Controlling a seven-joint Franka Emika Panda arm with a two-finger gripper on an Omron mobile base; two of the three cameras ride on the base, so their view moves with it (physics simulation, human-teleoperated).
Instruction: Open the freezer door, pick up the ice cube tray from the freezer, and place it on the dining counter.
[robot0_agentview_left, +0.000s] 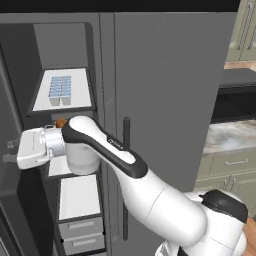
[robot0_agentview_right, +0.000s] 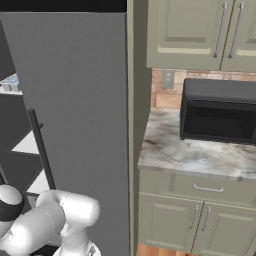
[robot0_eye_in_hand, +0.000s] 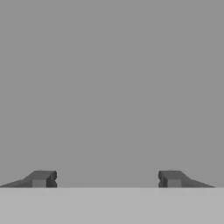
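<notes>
The ice cube tray (robot0_agentview_left: 60, 90) lies flat on a white shelf (robot0_agentview_left: 80, 100), long axis running front-to-back, at one o'clock above my empty, spread hand (robot0_eye_in_hand: 107, 179).

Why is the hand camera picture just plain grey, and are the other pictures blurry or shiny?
Hand view: flat, even grey surface, no shadow or glare, with the gripper fingertips wide apart. Left base view: sharp; the ice cube tray sits brightly lit on a white shelf in the dark freezer. Right base view: clear, soft light, no glare.
</notes>
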